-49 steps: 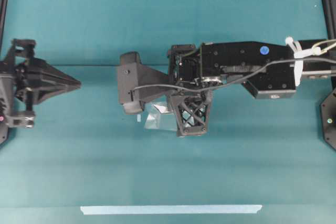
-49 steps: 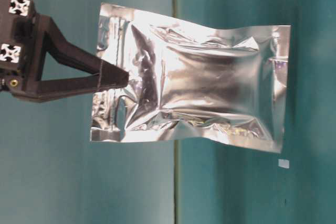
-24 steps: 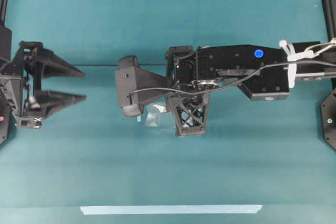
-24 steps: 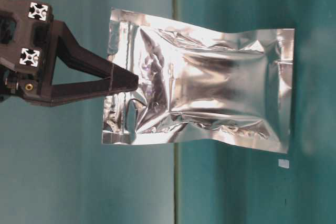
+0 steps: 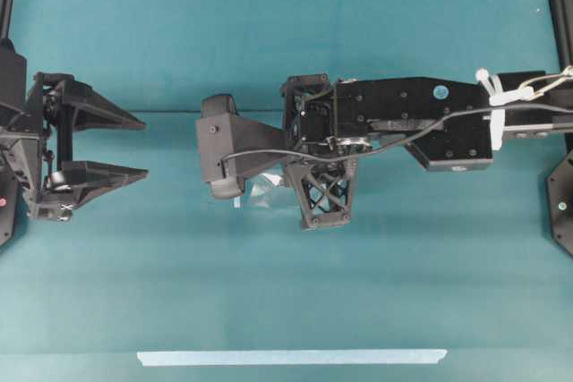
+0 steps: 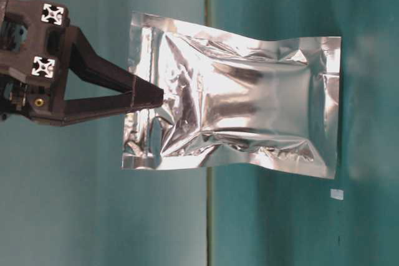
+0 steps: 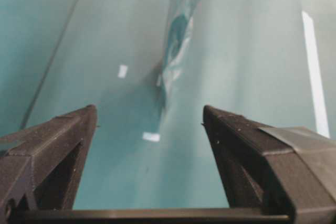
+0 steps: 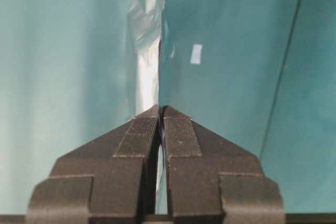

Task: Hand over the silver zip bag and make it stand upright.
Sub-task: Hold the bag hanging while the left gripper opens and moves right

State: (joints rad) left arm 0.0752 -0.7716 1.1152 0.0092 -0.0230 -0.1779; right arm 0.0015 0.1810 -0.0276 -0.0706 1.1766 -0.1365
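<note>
Hanging edge-on from the clamped right gripper (image 8: 160, 109), the silver zip bag (image 6: 237, 123) is faced, well apart, by the wide-spread left gripper (image 5: 139, 147).

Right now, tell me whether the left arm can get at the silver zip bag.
Probably yes. The left gripper is open and faces the silver zip bag, which hangs from the shut right gripper. Only bare table lies between them in the overhead view.
</note>
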